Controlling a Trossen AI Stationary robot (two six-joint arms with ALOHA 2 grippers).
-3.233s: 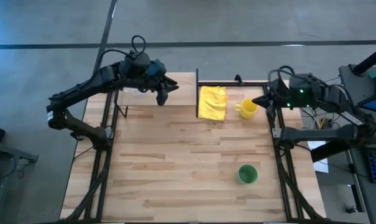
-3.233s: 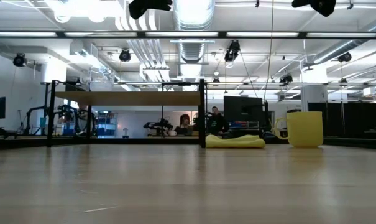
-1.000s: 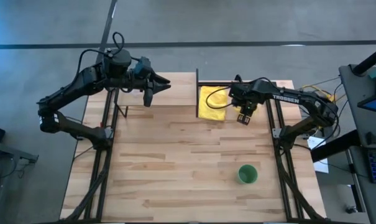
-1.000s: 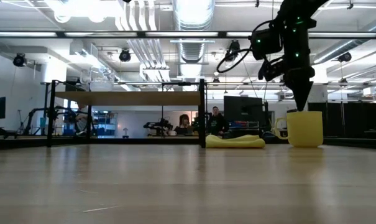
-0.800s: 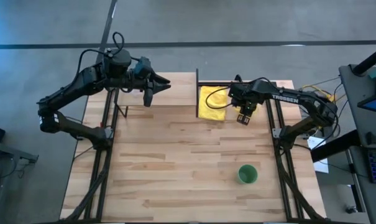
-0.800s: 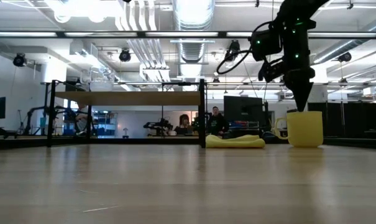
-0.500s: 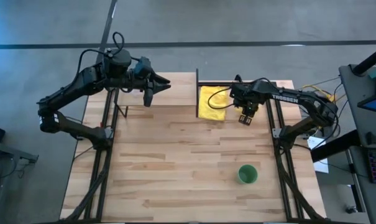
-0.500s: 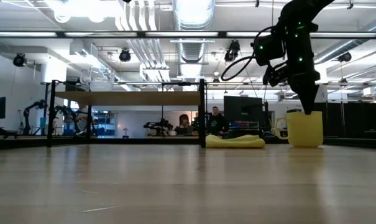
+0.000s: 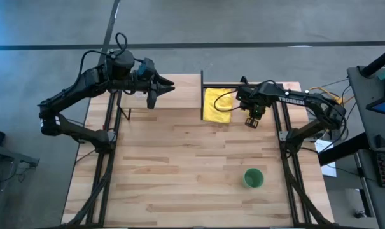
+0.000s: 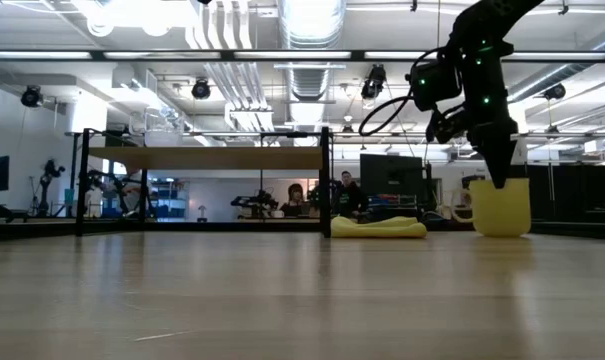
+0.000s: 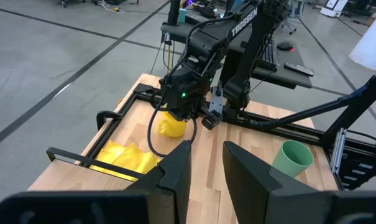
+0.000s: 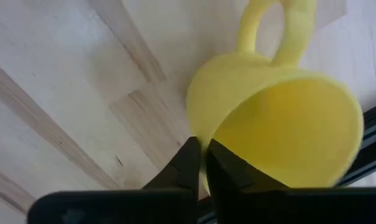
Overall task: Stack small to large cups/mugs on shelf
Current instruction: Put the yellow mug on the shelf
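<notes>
The yellow mug (image 10: 501, 208) stands on the table at the far right, right of the yellow cloth (image 9: 217, 105). My right gripper (image 9: 251, 121) is above it, shut on its rim, and hides it in the high view. The mug also shows in the left wrist view (image 11: 173, 126). The green cup (image 9: 253, 178) stands upright on the table at the near right. My left gripper (image 9: 155, 95) hangs open and empty above the shelf (image 10: 207, 158). No clear glass cup shows. My right gripper holds the mug's rim (image 12: 203, 134) on the near side. One finger (image 12: 222, 165) is inside the mug and one is outside. The fingers come from above, pointing down. The mug is upright, its base at table level in the low view.
Black frame bars (image 9: 202, 95) run along the cloth's left and far sides. A black shelf post (image 10: 326, 180) stands left of the cloth. Bare tabletop (image 9: 179, 165) lies in the middle and near part.
My right gripper has come down from well above the mug onto its rim and gone a little toward the table's right edge. The mug has slid with it a short way to the right and has stayed upright.
</notes>
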